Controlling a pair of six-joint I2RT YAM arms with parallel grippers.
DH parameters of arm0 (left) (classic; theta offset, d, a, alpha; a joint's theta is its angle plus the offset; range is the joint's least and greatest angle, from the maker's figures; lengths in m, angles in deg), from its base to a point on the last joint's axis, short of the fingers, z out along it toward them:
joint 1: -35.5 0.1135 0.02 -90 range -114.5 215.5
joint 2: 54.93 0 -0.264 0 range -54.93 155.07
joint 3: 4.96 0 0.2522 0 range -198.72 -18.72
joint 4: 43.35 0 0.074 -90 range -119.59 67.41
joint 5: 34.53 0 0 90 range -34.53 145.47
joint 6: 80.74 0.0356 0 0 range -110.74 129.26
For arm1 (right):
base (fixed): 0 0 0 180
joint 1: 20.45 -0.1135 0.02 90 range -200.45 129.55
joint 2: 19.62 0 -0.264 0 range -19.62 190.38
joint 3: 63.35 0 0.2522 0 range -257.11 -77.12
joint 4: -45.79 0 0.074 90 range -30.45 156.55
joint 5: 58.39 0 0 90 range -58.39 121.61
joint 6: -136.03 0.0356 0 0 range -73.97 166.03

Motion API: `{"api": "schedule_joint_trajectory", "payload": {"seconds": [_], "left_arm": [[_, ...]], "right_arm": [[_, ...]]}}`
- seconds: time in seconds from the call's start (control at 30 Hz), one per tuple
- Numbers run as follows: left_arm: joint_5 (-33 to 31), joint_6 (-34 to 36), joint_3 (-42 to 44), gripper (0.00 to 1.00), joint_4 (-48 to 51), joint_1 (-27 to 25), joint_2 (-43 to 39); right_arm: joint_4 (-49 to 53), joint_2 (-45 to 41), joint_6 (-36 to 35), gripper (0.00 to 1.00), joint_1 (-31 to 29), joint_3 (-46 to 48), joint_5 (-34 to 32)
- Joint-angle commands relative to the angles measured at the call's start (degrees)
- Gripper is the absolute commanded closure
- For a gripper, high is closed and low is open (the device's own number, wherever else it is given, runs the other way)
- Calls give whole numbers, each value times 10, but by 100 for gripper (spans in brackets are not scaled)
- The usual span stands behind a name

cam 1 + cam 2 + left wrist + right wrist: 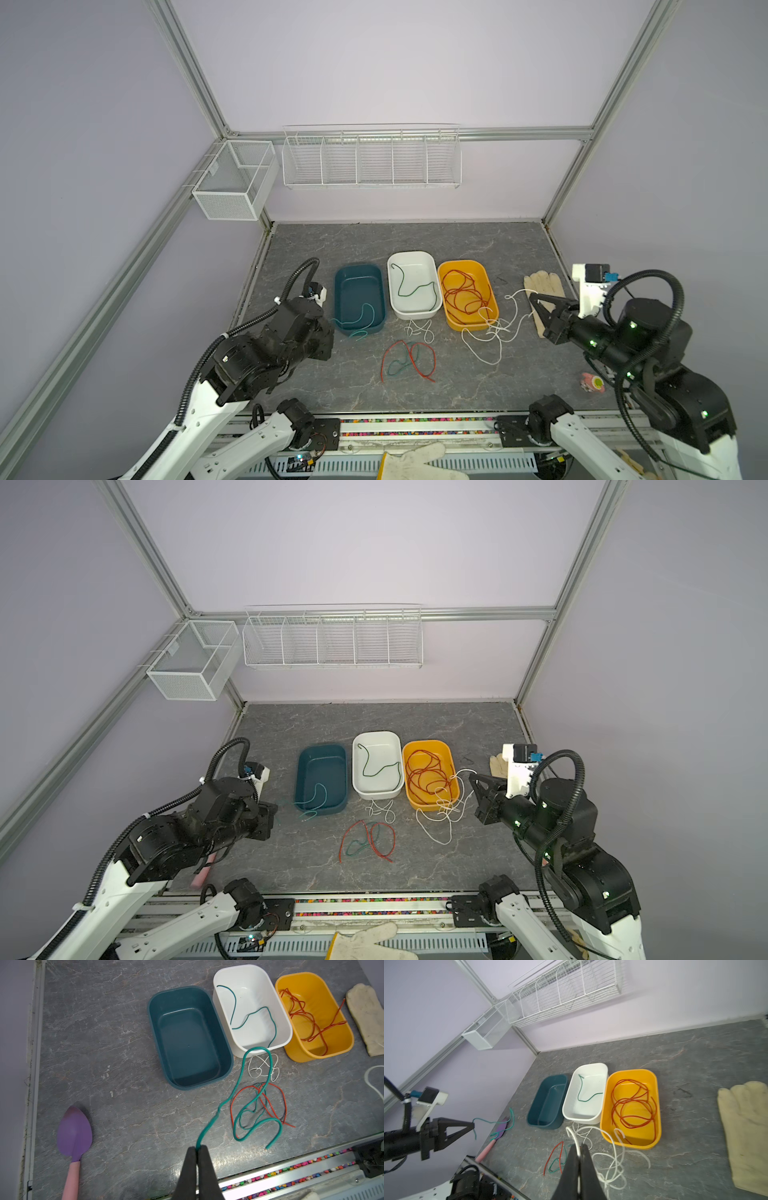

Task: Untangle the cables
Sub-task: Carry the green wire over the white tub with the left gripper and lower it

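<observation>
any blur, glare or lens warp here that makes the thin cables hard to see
Both top views: soft even light, faint shadows, wide-angle warp splaying the frame rails. Left wrist view: the green cable in the left gripper looks fat and soft near the lens; glare on the table edge. Right wrist view: white cable at the right gripper and the wire rack are blurred.

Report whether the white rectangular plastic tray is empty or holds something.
Not empty: a thin dark green cable lies loosely inside the white tray, visible in both top views and both wrist views.
</observation>
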Motion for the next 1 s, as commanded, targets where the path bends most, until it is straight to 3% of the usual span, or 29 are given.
{"api": "schedule_joint_trajectory", "payload": {"seconds": [0.0,0.13,0.4,0.97], "left_arm": [[18,5,4,100,-47,3,-8],[45,-1,30,100,-98,3,-8],[61,4,22,100,-182,3,54],[55,94,-156,100,-260,17,411]], "right_arm": [[-61,5,9,94,2,14,100],[-73,12,5,94,1,28,149],[-108,-14,5,94,1,98,167],[-177,-81,11,94,1,209,235]]}}
